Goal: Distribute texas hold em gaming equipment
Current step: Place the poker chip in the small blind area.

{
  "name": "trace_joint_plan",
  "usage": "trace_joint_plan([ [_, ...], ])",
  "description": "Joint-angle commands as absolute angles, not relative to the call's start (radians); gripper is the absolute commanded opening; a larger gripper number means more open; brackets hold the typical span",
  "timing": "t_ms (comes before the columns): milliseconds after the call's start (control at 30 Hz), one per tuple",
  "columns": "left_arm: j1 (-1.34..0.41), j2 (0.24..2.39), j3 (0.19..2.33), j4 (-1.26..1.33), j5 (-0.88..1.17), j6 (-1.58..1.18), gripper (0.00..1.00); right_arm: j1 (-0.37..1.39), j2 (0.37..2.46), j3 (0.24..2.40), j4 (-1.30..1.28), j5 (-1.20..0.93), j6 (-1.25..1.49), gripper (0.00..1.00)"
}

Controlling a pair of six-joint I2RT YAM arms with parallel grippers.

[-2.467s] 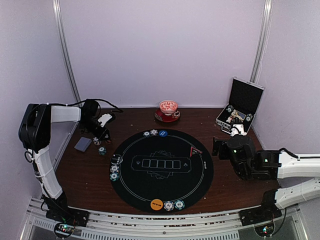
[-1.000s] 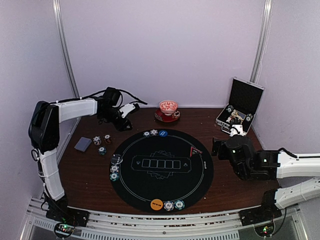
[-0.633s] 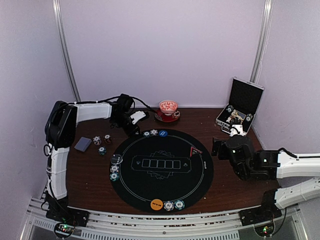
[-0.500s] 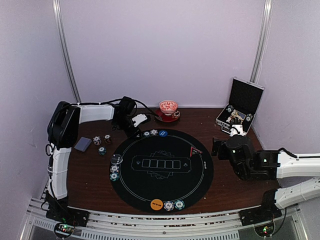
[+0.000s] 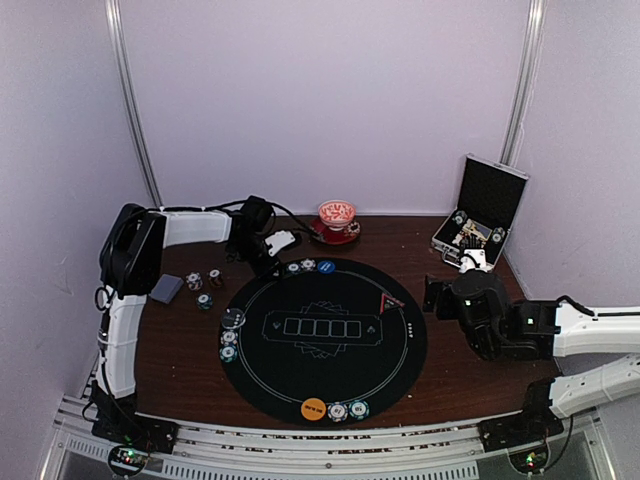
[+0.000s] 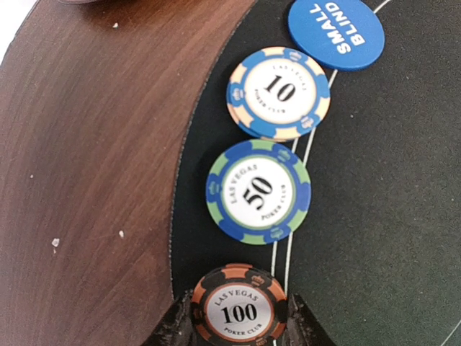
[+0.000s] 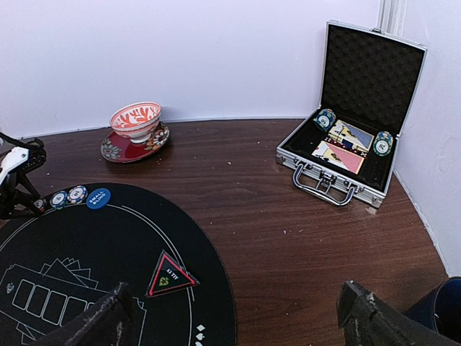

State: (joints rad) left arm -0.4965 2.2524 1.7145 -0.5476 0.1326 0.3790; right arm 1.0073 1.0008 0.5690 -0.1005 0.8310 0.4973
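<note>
The left gripper [image 6: 238,328] has its fingers clamped on a brown chip [image 6: 238,308] marked 100, at the far-left edge of the round mat [image 6: 374,216], just inside where the mat meets the table [image 6: 86,180]. Along that same edge lie a green chip [image 6: 258,192], a cream chip [image 6: 278,92] and a blue disc [image 6: 336,32], in a row. The right gripper [image 7: 234,324] hangs above the table's right side, fingers wide apart and empty. The cards [image 5: 165,289] lie near the table's left edge.

The left arm is reaching far forward, its left claw [image 6: 238,329] pinching a chip [image 6: 238,311]; the right claw [image 7: 234,323] is gaping wide.
</note>
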Motion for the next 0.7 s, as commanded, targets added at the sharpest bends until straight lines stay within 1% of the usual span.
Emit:
trace_joint_plan([
  [0,-0.497,2.284,1.757,-0.514,0.114,0.388,0.24,1.002,1.006,0.582,-0.1,0.842,0.493,1.0],
  [667,-0.506,2.312,1.778,-0.514,0.132,0.394,0.25,1.002,1.003,0.583,-0.1,0.842,0.492,1.0],
])
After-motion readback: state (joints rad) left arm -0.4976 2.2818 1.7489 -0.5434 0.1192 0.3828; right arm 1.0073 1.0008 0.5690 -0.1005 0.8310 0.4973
